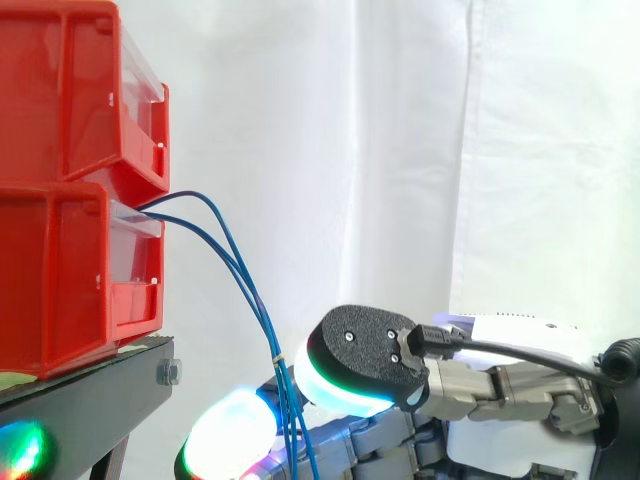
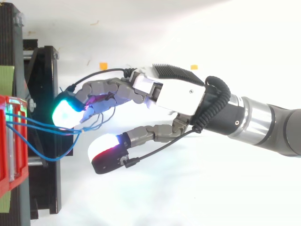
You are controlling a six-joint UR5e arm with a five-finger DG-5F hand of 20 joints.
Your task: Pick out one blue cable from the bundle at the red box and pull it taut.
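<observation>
From above we see the hand [image 2: 178,96] spread, thumb apart, blue cables [image 2: 42,125] beneath its fingers [image 2: 106,89]; sideways, 3 of them drop from the red box [image 1: 60,260].

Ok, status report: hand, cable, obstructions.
Hand open, near the red bins. Blue cables hang slack past its fingertips, none taut. Cables bunched together, none singled out.

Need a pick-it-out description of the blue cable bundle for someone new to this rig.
Find the stacked red bins on the black stand at the side view's left. From the seam between upper and lower bin, the blue cables arc down and right toward the hand. They are the only thin blue strands before the white curtain, gathered by a small pale tie.
</observation>
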